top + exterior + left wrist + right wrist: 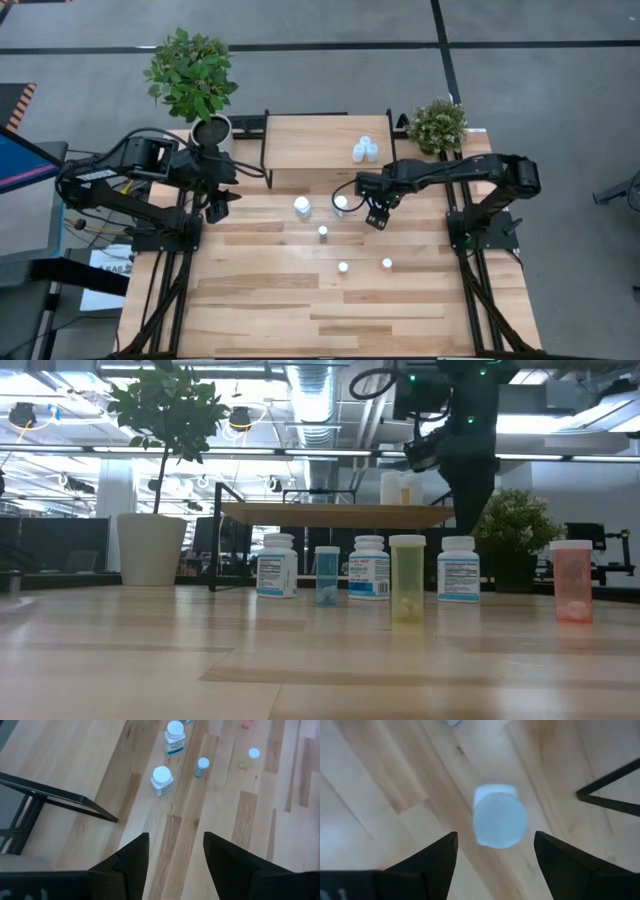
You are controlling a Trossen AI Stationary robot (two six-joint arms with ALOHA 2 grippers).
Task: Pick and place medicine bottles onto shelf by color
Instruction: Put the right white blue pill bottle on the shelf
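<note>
The shelf (pixel 310 140) stands at the table's far side with a cluster of small pale bottles (pixel 364 150) on its right end. On the table stand white medicine bottles (pixel 302 207) (pixel 341 205), a small bluish one (pixel 323 232), and two small tinted ones (pixel 343 267) (pixel 387 264). My right gripper (pixel 496 840) points down, open, above another white-capped bottle (pixel 500 820). Its fingers stand on either side of the cap without touching it. In the high view it (pixel 378 215) hides that bottle. My left gripper (pixel 176 837) hangs open over bare table at the left (pixel 215 208).
A tall plant in a white pot (pixel 210 130) stands at the shelf's left end and a small bushy plant (pixel 437 125) at its right end. The shelf's black legs (pixel 610 800) (pixel 60 800) lie close to both grippers. The table's nearest part is bare wood.
</note>
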